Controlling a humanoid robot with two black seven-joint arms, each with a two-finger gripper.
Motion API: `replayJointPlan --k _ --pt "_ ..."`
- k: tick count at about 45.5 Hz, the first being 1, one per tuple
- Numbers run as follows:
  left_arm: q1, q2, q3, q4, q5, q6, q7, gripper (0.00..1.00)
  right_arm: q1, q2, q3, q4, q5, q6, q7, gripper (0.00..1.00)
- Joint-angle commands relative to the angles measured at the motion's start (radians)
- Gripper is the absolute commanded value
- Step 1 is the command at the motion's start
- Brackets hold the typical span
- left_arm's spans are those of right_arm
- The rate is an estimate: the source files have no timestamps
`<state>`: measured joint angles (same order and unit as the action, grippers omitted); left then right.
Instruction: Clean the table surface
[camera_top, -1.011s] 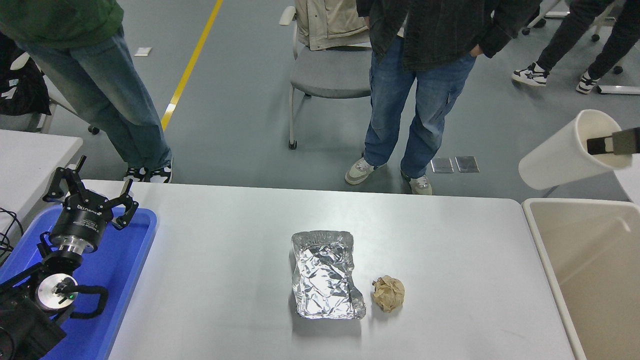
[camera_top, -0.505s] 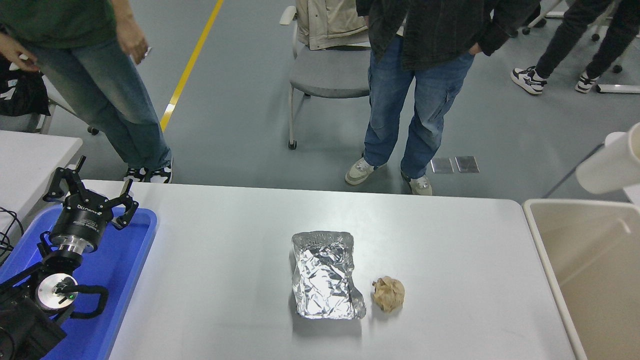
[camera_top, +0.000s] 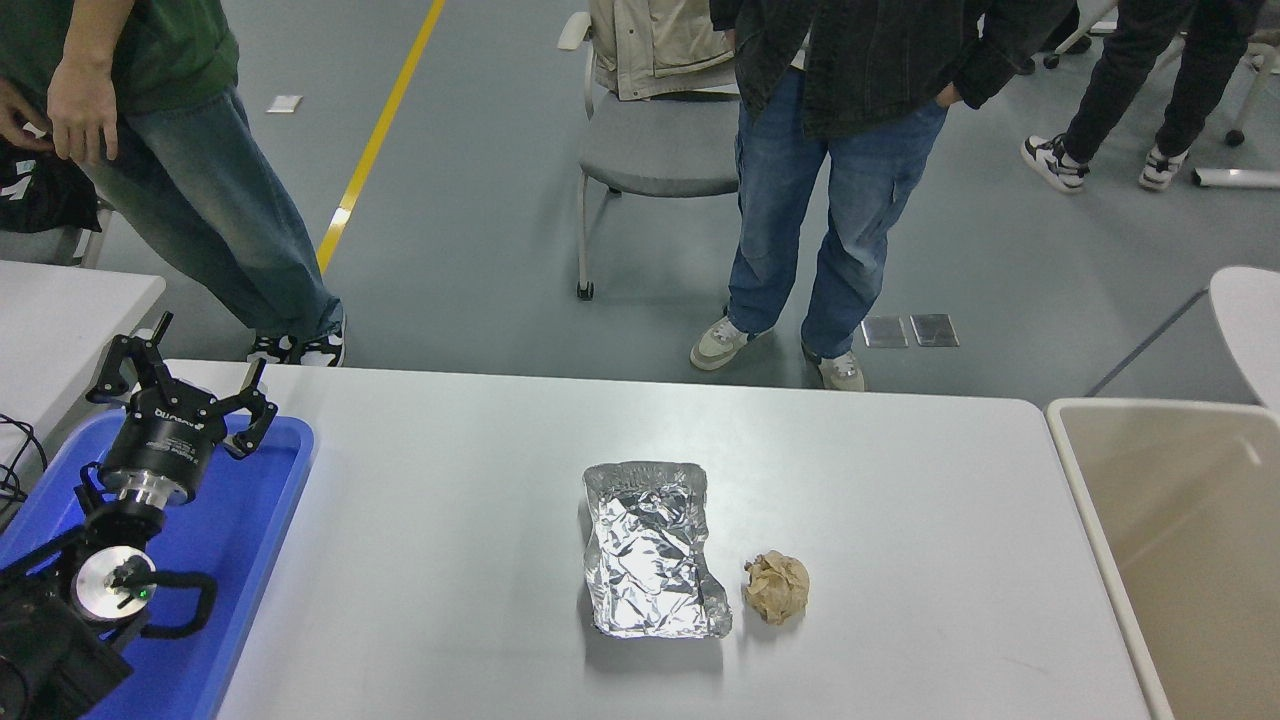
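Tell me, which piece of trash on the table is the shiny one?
The crumpled foil tray in the middle of the table surface is shiny silver. The brown paper ball just right of it is dull, smaller and round.

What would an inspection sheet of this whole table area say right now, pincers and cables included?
Surface: the table surface is white-grey, not yet cleared.
Job's things: crumpled foil tray near the centre; brown paper ball just right of it, apart.
Clutter: blue tray at the left end; beige bin at the right edge.
Grippers: left pincer open, parked over the blue tray; right pincer not in view.
Cables: black cable at the left edge.
Surroundings: people standing beyond the far side; grey chair; smaller white table at left.
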<state>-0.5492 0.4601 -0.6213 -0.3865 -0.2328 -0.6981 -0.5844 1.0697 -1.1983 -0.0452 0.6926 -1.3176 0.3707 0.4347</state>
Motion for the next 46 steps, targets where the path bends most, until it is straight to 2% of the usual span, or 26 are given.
replayJointPlan --k 1,9,13,19,26,35,46 --pt "0.0 0.0 0.0 0.0 0.0 0.0 0.0 1.0 -0.19 0.222 0.013 -0.24 0.024 -0.162 0.024 0.0" --pt "0.0 0.0 0.0 0.0 0.0 0.0 0.0 1.0 -0.339 0.468 0.013 -0.45 0.034 -0.32 0.015 0.0" --pt "0.0 0.0 0.0 0.0 0.0 0.0 0.0 1.0 -0.387 0.589 0.008 -0.56 0.032 -0.337 0.015 0.0" --pt "0.0 0.0 0.0 0.0 0.0 0.0 -0.002 1.0 -0.439 0.689 -0.01 -0.645 0.034 -0.351 0.007 0.0" --pt "0.0 0.0 0.0 0.0 0.0 0.0 -0.002 1.0 -0.481 0.744 -0.041 -0.679 0.047 -0.369 -0.054 0.0" --pt "0.0 0.0 0.0 0.0 0.0 0.0 0.0 1.0 -0.485 0.746 -0.065 -0.682 0.052 -0.415 -0.135 0.0" --pt "0.0 0.0 0.0 0.0 0.0 0.0 -0.002 1.0 -0.482 0.743 -0.064 -0.702 0.054 -0.438 -0.152 0.0"
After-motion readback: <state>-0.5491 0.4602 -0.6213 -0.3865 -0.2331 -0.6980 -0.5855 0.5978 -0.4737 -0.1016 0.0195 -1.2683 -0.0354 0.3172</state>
